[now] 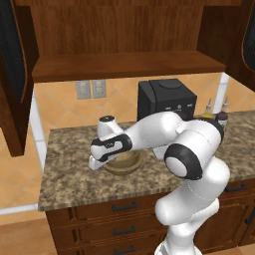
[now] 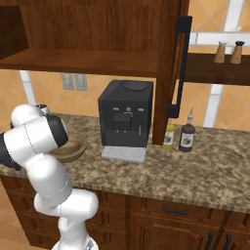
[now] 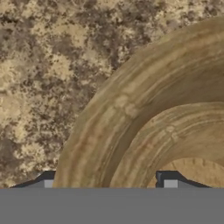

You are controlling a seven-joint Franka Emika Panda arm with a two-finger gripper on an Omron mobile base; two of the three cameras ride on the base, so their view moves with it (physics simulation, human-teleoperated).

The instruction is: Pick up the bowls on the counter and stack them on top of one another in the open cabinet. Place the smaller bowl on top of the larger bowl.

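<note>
The task is partly done, as I judge it: the open cabinet (image 1: pixel 124 64) above the tool has a bare shelf, but the smaller bowl is already stacked in the larger one. The tool (image 3: pixel 107 181) is down at a wide tan bowl, which I take for the larger bowl (image 3: pixel 144 118), sitting on the desk (image 1: pixel 69 174); its two fingertips (image 3: pixel 168 179) stand apart and straddle the thick rim, one outside the wall and one inside, not yet clamped as far as I can tell. A second ring inside the bowl is the smaller bowl. Left to do: grip, lift, then shelve. Beyond the tool and to its right stands a black coffee machine (image 2: pixel 126 114), with two bottles (image 2: pixel 186 136) further right; the cabinet's shelf edge overhangs the lifting path
</note>
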